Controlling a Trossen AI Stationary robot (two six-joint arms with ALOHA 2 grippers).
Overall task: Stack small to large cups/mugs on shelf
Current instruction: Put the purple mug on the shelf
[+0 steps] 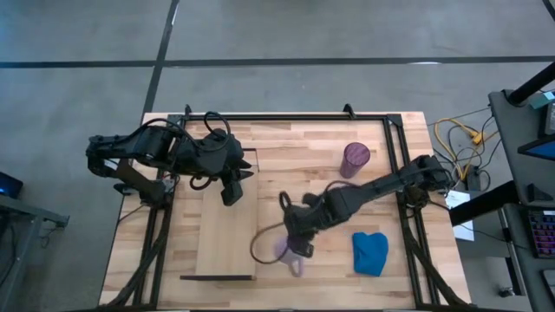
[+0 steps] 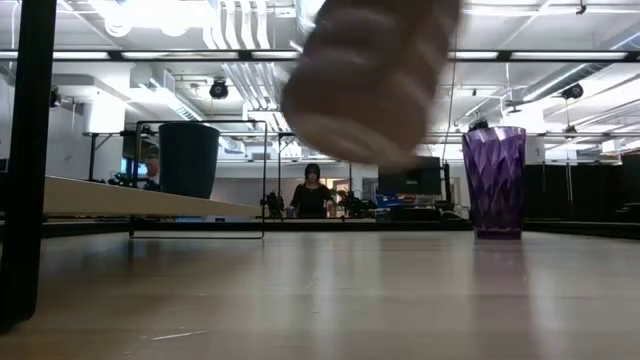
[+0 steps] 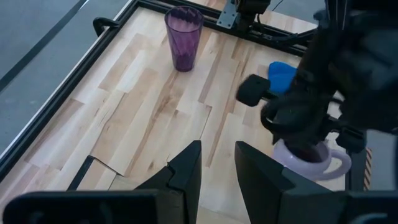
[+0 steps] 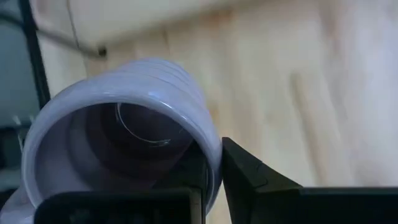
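Pale lilac mug (image 1: 289,252) is held off the table by the right gripper (image 1: 299,245), near 6 o'clock of the tabletop (image 1: 303,156), just right of the shelf (image 1: 227,234). The right wrist view shows one finger inside the rim and one outside, pinching the wall.

Risk: a rim-only pinch could let the mug swing or slip on the way to the shelf, and its handle may clip the plank edge.

Purple tumbler (image 1: 355,159) stands upright at 1 o'clock, well apart. The dark blue cup (image 2: 188,160) appears only in the low view, on the shelf; from above the left arm hides it. Left gripper (image 3: 216,163) hovers over the shelf's far end, fingers apart, empty.

The mug's handle shows plainly. Blue cloth (image 1: 370,252) lies at 5 o'clock.
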